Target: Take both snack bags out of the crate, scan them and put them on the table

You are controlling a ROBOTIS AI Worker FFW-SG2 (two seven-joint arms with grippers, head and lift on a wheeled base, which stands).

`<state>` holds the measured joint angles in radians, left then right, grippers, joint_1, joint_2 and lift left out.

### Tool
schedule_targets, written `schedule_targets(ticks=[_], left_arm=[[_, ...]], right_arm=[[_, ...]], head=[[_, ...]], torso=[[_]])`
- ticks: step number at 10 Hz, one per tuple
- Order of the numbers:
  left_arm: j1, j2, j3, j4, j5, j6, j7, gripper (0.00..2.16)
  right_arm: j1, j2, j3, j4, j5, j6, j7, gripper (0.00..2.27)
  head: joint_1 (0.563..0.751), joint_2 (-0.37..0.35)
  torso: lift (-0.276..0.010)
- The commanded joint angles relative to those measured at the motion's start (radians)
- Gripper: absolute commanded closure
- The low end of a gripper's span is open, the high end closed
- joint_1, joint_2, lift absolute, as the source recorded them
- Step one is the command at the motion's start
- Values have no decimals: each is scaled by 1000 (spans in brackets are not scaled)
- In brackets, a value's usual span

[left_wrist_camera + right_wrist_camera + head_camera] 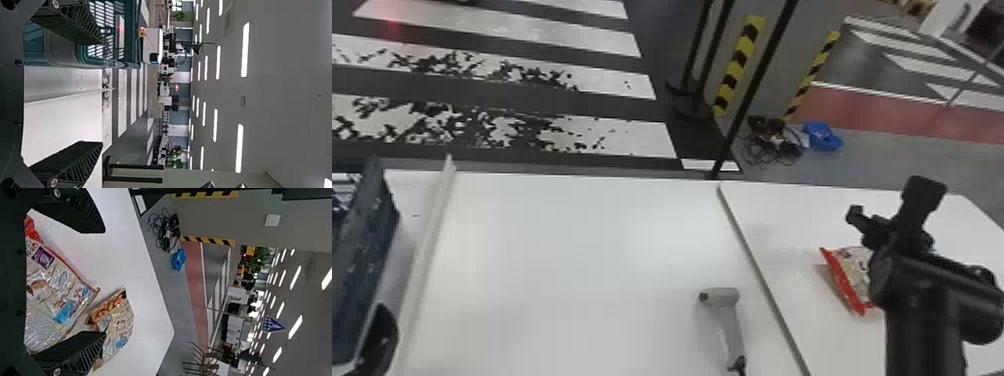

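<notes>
The scanner [729, 320] lies on its side on the table [572, 255], its cord toward the robot, probably left there so a bag can be brought past it on the way across. Left of the scanner, past a pale strip [429, 240], stands the crate [359, 270]; keeping it on that side likely makes for a simple path from crate to scanner to finished side.

To the right of the scanner, across a dark seam [758, 270], lie both snack bags: a big red-edged bag [58, 293] and a smaller bag [119, 323] next to it. They lie flat, which should keep them from sliding, and on the side away from the crate, presumably to mark them as done. Whether each was scanned cannot be told.

The right gripper [105, 282] is over the bags, right of the scanner, its fingers spread and pinching nothing; that wide gap suits letting a bag go without dragging it. The left gripper [102, 93], left of the scanner and beside the crate, is also open and empty, likely because nothing more needs lifting out. The task looks all but finished; the right gripper should back off gently, since a finger could snag a bag's crinkly edge.
</notes>
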<state>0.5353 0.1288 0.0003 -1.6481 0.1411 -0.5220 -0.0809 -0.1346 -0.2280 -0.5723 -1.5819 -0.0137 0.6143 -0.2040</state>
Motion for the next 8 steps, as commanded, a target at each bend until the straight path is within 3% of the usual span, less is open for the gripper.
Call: schedule_targets(ticks=[1,6,8], left_arm=[[5,0,1,-19,0,0,0,83],[11,-3,-8,-88,-15,9,-3,80],[17,-3,-11,-118,-18,24,-3,80]], right_arm=[[46,35,66,-96,0,2,0,73],[198,133,258,-302,6,23,-11,73],[236,184,331,-354,47,-11,-54,70]], head=[[695,-350],[695,-350],[695,-286]], torso=[[-91],[-91],[-91]])
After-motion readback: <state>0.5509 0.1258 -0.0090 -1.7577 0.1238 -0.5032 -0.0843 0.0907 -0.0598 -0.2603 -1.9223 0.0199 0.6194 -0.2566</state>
